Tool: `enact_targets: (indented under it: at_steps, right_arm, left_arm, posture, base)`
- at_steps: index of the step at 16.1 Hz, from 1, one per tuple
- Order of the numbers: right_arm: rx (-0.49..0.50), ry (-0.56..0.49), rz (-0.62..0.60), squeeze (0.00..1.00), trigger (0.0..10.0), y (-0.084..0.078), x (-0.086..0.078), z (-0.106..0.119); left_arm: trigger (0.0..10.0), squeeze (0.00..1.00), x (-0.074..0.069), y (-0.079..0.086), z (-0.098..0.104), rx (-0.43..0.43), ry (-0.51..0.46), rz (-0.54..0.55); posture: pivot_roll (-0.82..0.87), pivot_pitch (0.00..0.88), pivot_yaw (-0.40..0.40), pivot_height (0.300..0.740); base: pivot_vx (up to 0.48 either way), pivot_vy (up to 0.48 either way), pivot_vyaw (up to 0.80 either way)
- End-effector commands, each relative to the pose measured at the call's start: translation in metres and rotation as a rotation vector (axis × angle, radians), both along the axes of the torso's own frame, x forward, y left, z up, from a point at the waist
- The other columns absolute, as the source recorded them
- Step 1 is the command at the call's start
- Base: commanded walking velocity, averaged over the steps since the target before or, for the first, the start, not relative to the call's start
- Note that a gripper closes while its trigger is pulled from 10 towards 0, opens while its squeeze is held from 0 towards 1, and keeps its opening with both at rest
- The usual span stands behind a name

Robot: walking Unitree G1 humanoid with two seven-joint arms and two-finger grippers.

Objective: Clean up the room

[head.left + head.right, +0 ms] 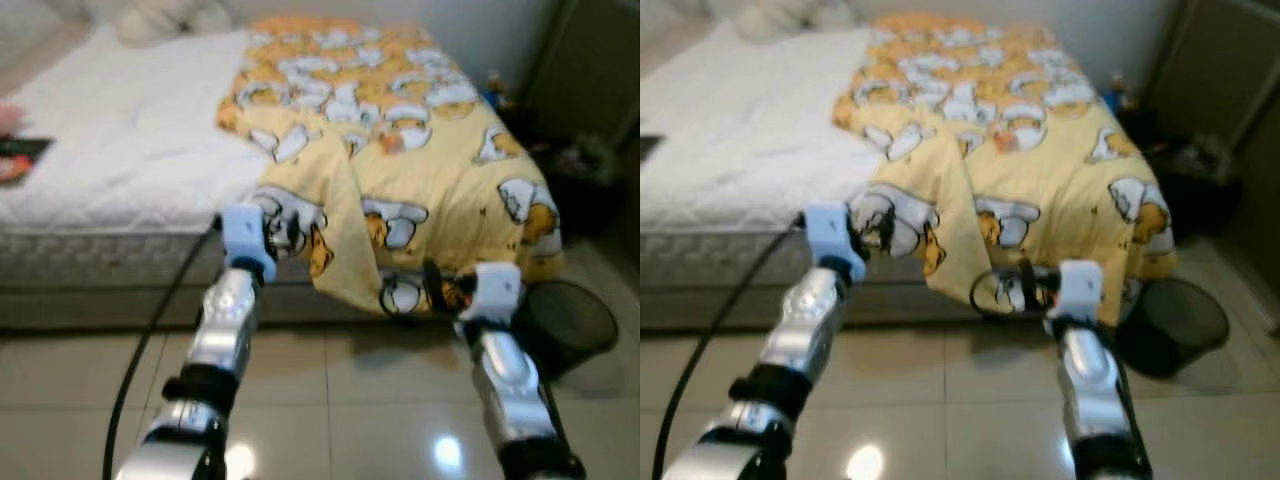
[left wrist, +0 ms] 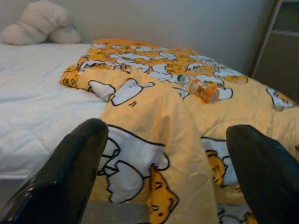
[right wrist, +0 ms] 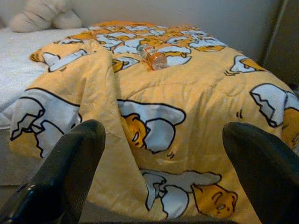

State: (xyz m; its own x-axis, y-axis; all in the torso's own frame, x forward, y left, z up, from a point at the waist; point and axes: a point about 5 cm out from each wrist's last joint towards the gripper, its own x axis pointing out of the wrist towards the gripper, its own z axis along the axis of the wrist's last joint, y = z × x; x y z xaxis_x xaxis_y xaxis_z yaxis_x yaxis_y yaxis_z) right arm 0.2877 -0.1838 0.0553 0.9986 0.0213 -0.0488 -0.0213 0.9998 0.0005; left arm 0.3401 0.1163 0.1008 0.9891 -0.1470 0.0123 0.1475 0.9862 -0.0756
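My two silver arms reach out over the glossy beige floor tiles (image 1: 330,400) toward the foot of a low bed. My left gripper (image 2: 168,172) and right gripper (image 3: 163,172) are both spread wide and hold nothing, each pointed at the hanging edge of a soft yellow quilted blanket printed with white-and-orange cartoon figures (image 1: 400,190).

The blanket lies rumpled across the bed's right half. One thick fold is doubled over near its left edge, and its lower corner drapes off the mattress toward the floor. Beside it the white quilted mattress (image 1: 120,150) is bare, its stitched surface flat and matte. A cream plush pillow (image 2: 39,23) sits at the head end.

On top of the blanket, well back from my fingers, lies a small clear plastic bottle with an orange label (image 2: 203,89), on its side. A round black mesh wastebasket (image 1: 565,325) stands on the tiles just beside my right arm, at the bed's corner.

The bottle looks like the piece to clear. I judge I should step closer before reaching, come down over its middle across its width, and close gently, since thin plastic on a soft quilt may roll or sink away.
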Motion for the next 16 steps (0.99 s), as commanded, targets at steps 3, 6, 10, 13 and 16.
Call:
enact_targets:
  at_steps: [3, 6, 10, 13, 16]
  right_arm:
    - [-0.006, 0.011, -0.038, 0.00, 10.0, -0.008, 0.004, 0.002]
    - [-0.006, 0.002, -0.037, 0.00, 10.0, -0.008, 0.008, 0.005]
    - [-0.008, -0.005, -0.051, 0.00, 10.0, -0.009, 0.010, 0.006]
    - [-0.013, -0.004, -0.047, 0.00, 10.0, -0.009, 0.009, 0.005]
    - [0.067, -0.048, -0.100, 0.00, 10.0, -0.017, -0.001, 0.009]
  left_arm:
    - [10.0, 0.00, 0.003, -0.010, 0.005, -0.013, -0.009, -0.028]
    - [10.0, 0.00, 0.005, -0.015, 0.009, 0.001, -0.029, -0.066]
    - [10.0, 0.00, 0.008, -0.019, 0.014, -0.003, -0.045, -0.108]
    - [10.0, 0.00, 0.010, -0.019, 0.015, -0.045, -0.042, -0.101]
    - [10.0, 0.00, 0.002, 0.005, 0.008, -0.008, -0.035, -0.029]
  posture:
    - [0.00, 0.000, 0.010, 0.736]
    - [0.00, 0.000, 0.013, 0.736]
    - [-0.01, 0.000, 0.013, 0.736]
    - [-0.02, 0.000, 0.014, 0.736]
    - [-0.02, 0.000, 0.019, 0.736]
  base:
    - [0.472, 0.000, 0.00]
    - [0.472, 0.000, 0.00]
    - [0.472, 0.000, 0.00]
    - [0.472, 0.000, 0.00]
    - [0.480, 0.000, 0.00]
